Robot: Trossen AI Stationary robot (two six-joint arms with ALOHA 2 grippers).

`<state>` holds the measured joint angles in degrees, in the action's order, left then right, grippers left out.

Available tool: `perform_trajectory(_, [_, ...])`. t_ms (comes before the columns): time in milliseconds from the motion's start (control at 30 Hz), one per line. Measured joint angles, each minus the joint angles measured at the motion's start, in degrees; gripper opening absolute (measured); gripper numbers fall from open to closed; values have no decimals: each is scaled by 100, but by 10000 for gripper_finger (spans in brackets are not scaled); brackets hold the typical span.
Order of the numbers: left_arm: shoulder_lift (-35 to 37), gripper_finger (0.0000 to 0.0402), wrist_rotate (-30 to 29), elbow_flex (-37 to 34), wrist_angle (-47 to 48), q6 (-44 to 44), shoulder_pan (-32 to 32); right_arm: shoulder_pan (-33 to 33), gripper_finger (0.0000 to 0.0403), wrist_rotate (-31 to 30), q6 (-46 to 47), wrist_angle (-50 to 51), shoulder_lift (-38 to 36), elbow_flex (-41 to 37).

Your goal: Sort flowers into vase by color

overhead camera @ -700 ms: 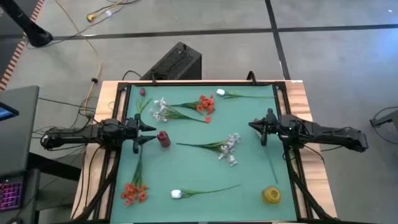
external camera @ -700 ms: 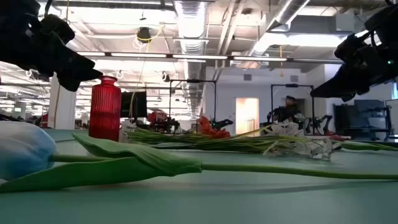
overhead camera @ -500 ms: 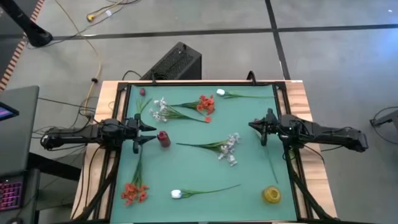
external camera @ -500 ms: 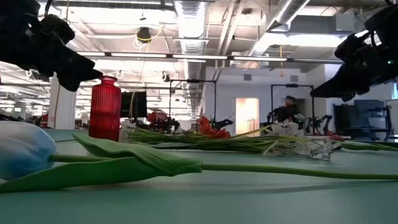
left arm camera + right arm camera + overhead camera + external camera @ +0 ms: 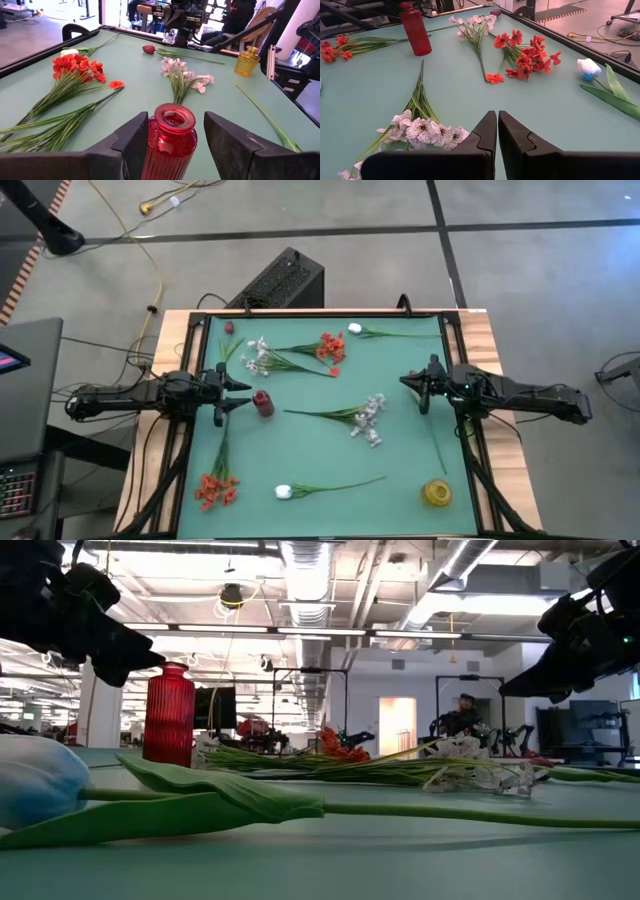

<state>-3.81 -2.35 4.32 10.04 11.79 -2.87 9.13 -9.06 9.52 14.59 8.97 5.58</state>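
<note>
While flowers (image 5: 355,416) lie loose | left jaws (image 5: 172,134) wide beside red vase (image 5: 169,137) | right jaws (image 5: 498,131) closed, empty

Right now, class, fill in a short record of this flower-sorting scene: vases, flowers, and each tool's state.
red vase: upright, empty, just beyond the open fingers of the left tool
yellow vase: near the mat's corner, empty
orange-red flowers: one cluster at the far side, another at the near left
white spray: lying mid-mat
white bud: lying at the near edge
right tool: shut, holding nothing
</note>
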Motion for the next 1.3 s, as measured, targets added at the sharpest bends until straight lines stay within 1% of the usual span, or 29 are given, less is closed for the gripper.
perform_trajectory(833, [0,180,-6,0,-28,-17,0,1,46,-1,0,-1,1,0])
perform_trajectory(967, [2,180,-257,-4,-131,-1111,0,1,46,0,0,-1,0,0])
perform_trajectory(1033, [2,180,-336,-4,-56,-1475,0,1,46,0,-2,0,1,0])
perform_trajectory(1100, [0,180,-380,2,-20,-1671,0,1,46,0,0,0,1,0])
perform_trajectory(1200, [2,180,-425,4,-21,-1718,0,2,46,0,-2,0,0,0])
perform_trajectory(1300, [2,180,-676,2,-96,-1896,-4,2,46,0,-1,-1,0,0])
